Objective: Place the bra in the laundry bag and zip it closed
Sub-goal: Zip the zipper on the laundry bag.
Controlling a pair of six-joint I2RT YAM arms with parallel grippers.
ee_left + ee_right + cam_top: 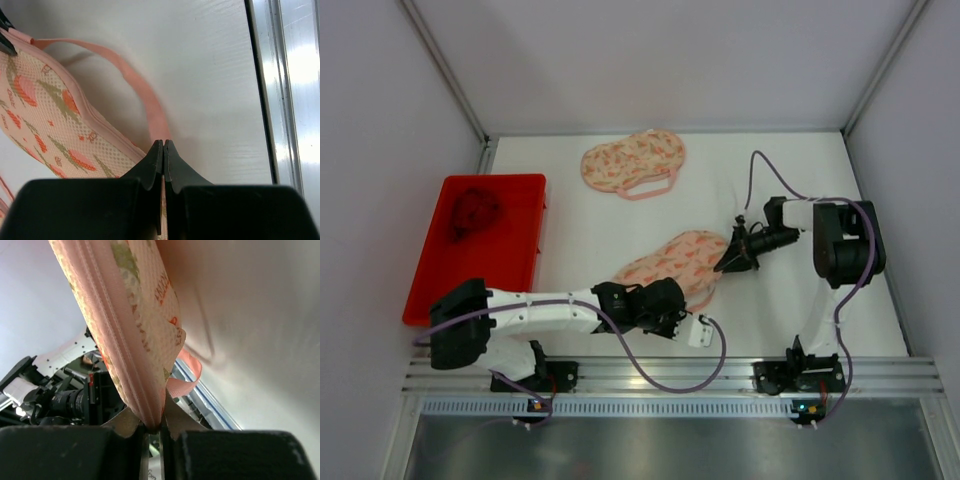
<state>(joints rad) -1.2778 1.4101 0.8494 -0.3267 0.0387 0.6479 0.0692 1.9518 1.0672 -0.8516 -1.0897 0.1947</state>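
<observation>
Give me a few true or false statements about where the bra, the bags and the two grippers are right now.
1. The bra lies in the red tray. True.
2. Only one patterned bag is in view. False: there are two, a far bag and a near bag.
3. The left gripper and right gripper are both shut on the near bag. True.
4. The red tray sits on the robot's right. False: it is on the left.

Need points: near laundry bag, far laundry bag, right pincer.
near laundry bag [672, 258]: top view, middle of its patterned panel.
far laundry bag [632, 160]: top view, middle of its patterned panel.
right pincer [155, 426]: right wrist view, between the fingertips, at the pinched bag edge.
</observation>
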